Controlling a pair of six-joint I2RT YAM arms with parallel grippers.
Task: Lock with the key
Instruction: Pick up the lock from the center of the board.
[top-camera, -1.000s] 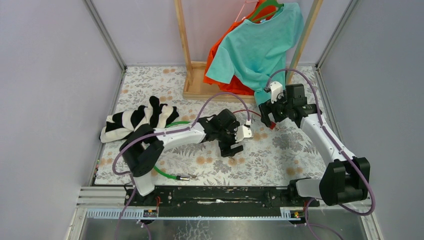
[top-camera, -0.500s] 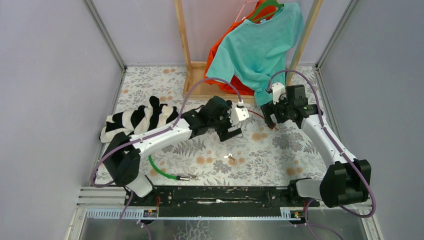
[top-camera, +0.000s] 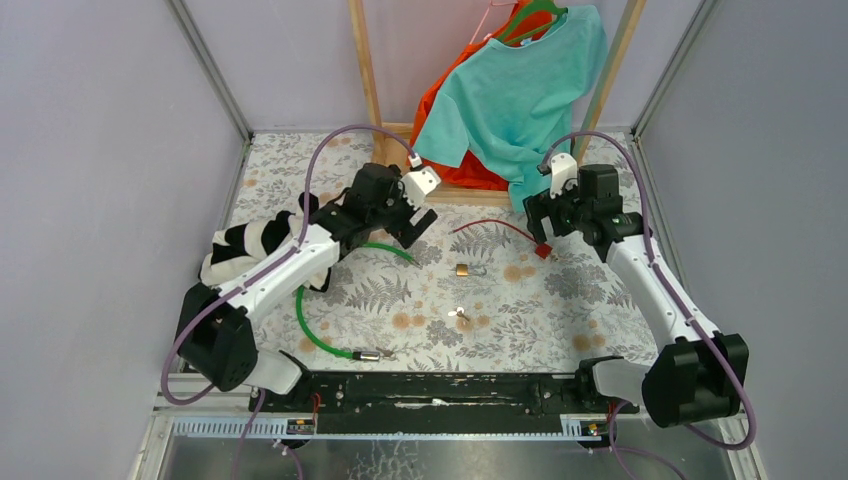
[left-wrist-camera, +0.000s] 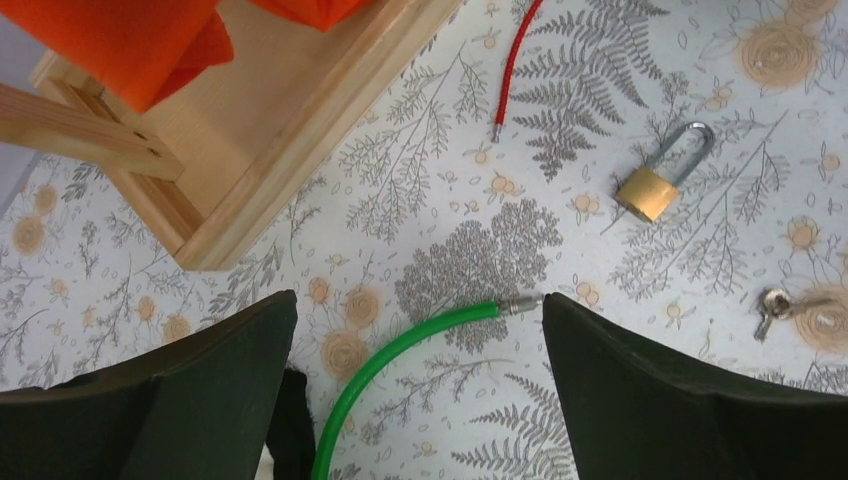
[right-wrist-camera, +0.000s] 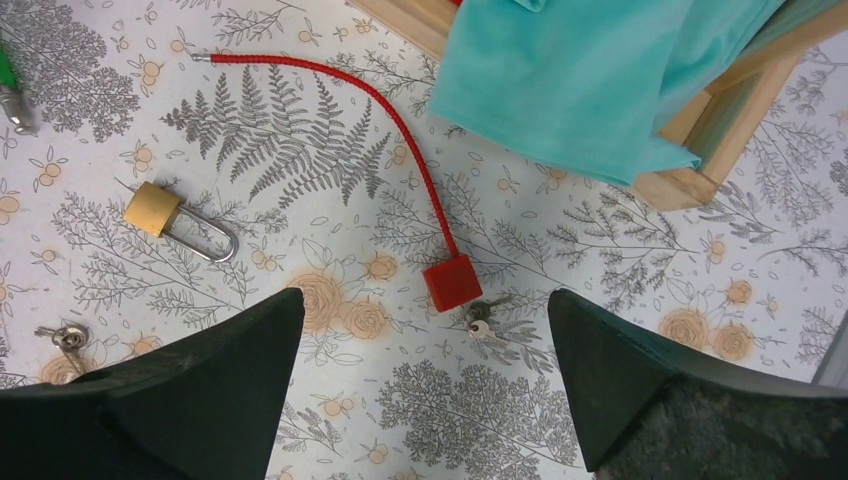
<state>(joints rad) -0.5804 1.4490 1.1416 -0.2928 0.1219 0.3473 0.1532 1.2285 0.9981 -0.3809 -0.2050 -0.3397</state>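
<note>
Pale lilac walls (top-camera: 110, 150) enclose a fern-and-flower patterned tabletop (top-camera: 580, 290). A wooden clothes rack (top-camera: 365, 70) stands at upper centre; a black rail (top-camera: 430, 390) crosses the bottom.

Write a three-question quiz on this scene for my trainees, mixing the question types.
1. True or false: the brass padlock lies loose on the floral tablecloth.
2. The lock cube beside the keys is: A) green B) red C) brass.
3. Fill in: the left hand has its jaws ___.
Key: 1 true; 2 B; 3 open.
</note>
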